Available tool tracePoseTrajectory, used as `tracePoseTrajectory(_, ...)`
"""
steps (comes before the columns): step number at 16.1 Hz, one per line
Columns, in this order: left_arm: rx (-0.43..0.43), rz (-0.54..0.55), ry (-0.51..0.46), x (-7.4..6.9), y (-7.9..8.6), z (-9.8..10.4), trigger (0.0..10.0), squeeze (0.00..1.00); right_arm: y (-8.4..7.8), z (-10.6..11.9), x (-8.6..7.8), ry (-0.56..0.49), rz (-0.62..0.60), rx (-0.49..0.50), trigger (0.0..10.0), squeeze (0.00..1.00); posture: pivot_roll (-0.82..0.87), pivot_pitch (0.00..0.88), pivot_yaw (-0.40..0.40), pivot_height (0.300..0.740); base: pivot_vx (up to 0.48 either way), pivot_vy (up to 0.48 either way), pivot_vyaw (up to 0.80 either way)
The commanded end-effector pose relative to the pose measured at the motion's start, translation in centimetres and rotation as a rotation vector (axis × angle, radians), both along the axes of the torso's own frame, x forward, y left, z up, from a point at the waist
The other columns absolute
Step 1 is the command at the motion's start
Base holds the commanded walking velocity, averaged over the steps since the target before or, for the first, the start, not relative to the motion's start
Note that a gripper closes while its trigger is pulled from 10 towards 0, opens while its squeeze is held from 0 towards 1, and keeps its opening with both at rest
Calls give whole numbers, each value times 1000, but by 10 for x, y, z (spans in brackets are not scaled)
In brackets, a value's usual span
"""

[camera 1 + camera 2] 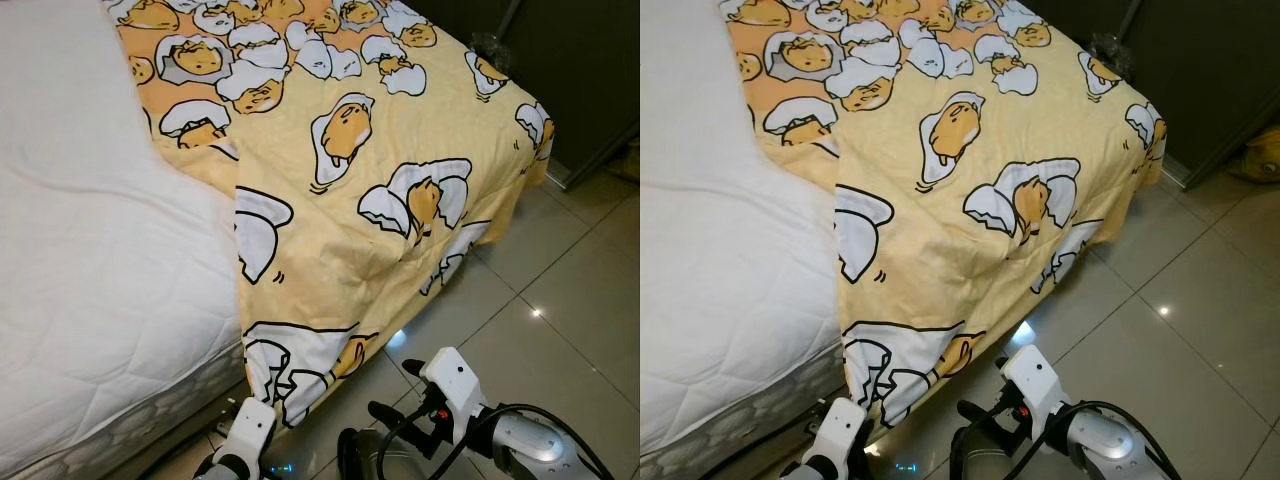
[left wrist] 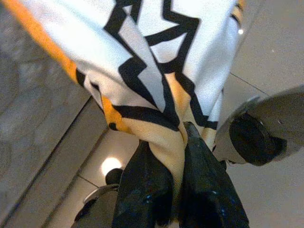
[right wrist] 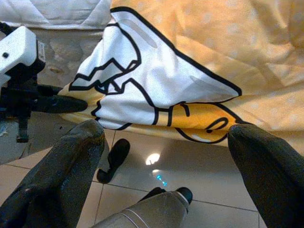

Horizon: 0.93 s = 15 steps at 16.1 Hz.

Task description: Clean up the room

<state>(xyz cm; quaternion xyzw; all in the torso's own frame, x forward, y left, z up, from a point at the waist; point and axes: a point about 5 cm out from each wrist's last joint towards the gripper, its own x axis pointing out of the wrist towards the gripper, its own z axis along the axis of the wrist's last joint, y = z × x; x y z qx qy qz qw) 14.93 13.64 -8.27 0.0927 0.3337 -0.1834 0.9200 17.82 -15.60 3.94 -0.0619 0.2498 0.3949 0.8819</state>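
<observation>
The blanket (image 1: 380, 170) is a yellow-orange one printed with cartoon eggs, spread over the far half of the bed and hanging off its near corner above the floor, around 6 o'clock in the head views. It looks thin and floppy, with soft creases where it drapes.

The left gripper (image 2: 178, 190) has its two black fingers pinched tight on the lowest hanging corner; in the left wrist view the cloth is bunched right between them. So I'd say the step in hand is making the bed: corner grabbed, pull not yet done.

The right gripper (image 3: 166, 156) sits at about 5 o'clock, low over the tiles, fingers spread wide with nothing in them, pointed at the hanging edge.

Next move probably calls for lifting that corner up and carrying it toward 9 o'clock, over the bare white mattress (image 1: 90, 250), so the blanket covers it. The free gripper might want to grab the edge too, or the cloth will just fold on itself.

Grey floor (image 1: 560, 300) at 3 to 5 o'clock, dark cabinet (image 1: 590, 70) at 2.
</observation>
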Motion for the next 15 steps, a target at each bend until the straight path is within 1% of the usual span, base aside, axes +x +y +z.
tracePoseTrajectory(1,16,35,91,-18,4,-10,10000,0,-1,-2,-1,8,-7,4,10000,0,-171,204,-76,723,0,0,0)
tracePoseTrajectory(2,21,43,81,-13,9,-8,10000,0,1,-2,-1,7,-7,8,10000,0,-170,203,-74,723,0,0,0)
tracePoseTrajectory(3,7,58,64,-8,10,-6,10000,0,3,-3,-1,7,-8,12,10000,0,-166,200,-66,723,0,0,0)
tracePoseTrajectory(4,0,65,55,-6,11,-5,10000,0,4,-3,-1,7,-9,16,10000,0,-166,200,-66,723,0,0,0)
tracePoseTrajectory(5,-7,71,58,-6,11,-5,10000,0,5,-3,-1,7,-11,18,10000,0,-164,197,-60,723,0,0,0)
tracePoseTrajectory(6,-11,87,64,-6,12,-5,10000,0,5,-4,0,8,-13,20,10000,0,-163,195,-57,723,-262,0,0)
tracePoseTrajectory(9,5,81,60,-5,13,-5,10000,0,6,-4,1,7,-17,23,10000,0,-161,194,-57,723,-309,0,0)
tracePoseTrajectory(13,12,65,61,-4,7,-6,10000,0,6,-5,2,8,-14,24,10000,0,-164,194,-62,723,-367,0,0)
tracePoseTrajectory(15,34,31,35,3,-2,-3,10000,0,2,-4,2,18,-3,23,10000,0,-164,194,-62,723,0,0,0)
